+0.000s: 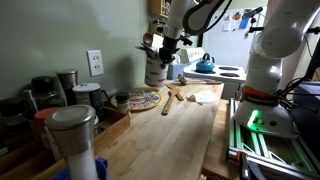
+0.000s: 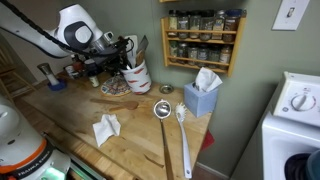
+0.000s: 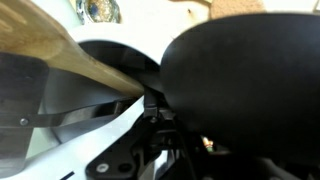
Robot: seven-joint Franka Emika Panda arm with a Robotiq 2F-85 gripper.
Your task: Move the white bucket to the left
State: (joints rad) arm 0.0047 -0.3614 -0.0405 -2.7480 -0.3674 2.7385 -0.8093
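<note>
Closest to the wrist camera, a wooden handle (image 3: 60,50) and a broad black utensil (image 3: 240,70) fill the picture, with a white curve between them that is taken to be the rim of the bucket (image 1: 155,72). In both exterior views the gripper (image 1: 164,50) is seen at that rim, among the utensils. Its fingers are most likely clamped on the wall.

The bucket is stood upright on the wooden counter (image 1: 175,140), near the back wall and just behind a round trivet (image 1: 143,98).

It is judged to be heavy, stiff and brittle, with a glazed wall that may prove slippery. With tall utensils loaded in it, it is likely to be top-heavy. The body looks too wide to be spanned, so hold is best taken on the rim, one finger inside and one outside, clear of the handles. Sliding across the wood is judged safer than lifting. A tilt could let the utensils shift or the bucket tip.

Counted from front to back:
- one steel canister (image 1: 72,135)
- one trivet
- two loose spoons (image 1: 167,102)
- one white cloth (image 1: 205,97)
- one bucket
- one blue kettle (image 1: 205,65)

From the opposite side, one tissue box (image 2: 202,95) and one spice rack (image 2: 203,38) are also seen. Several utensils in the bucket are made out clearly; the full number cannot be counted
</note>
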